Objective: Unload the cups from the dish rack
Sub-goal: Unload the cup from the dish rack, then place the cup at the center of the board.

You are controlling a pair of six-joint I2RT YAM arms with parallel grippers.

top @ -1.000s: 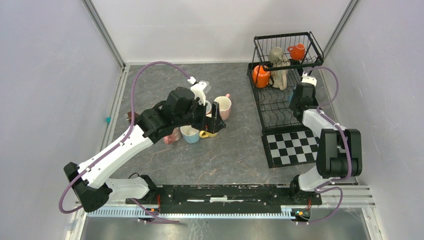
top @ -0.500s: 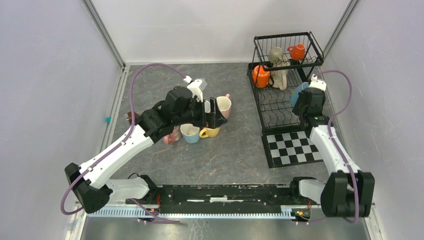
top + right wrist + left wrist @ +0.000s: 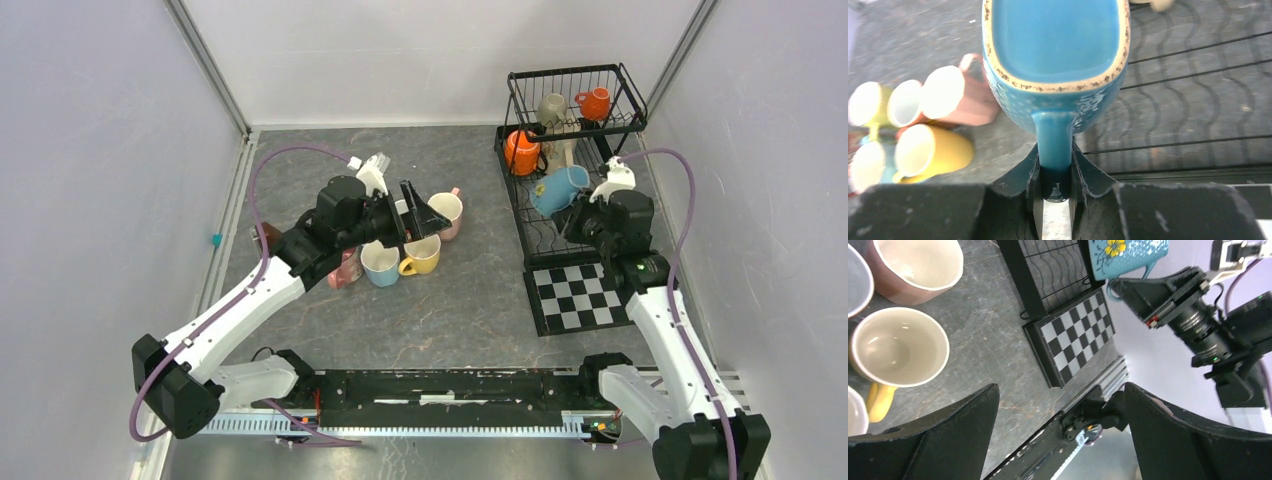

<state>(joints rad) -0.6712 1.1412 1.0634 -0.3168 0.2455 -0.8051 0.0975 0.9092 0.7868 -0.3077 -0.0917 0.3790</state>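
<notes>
Robot lab test cell, not a real kitchen. The desk is boxed in by plain pale walls, with aluminium profile posts at the far corners. Two arms, left and right, are bolted to a black rail along the near edge. Purple cables loop loose over them, and there's a camera lens mounted on the right wrist. Only kitchen items: wire dish rack at the far right corner, checkered mat in front of it, mugs bunched mid-desk.
</notes>
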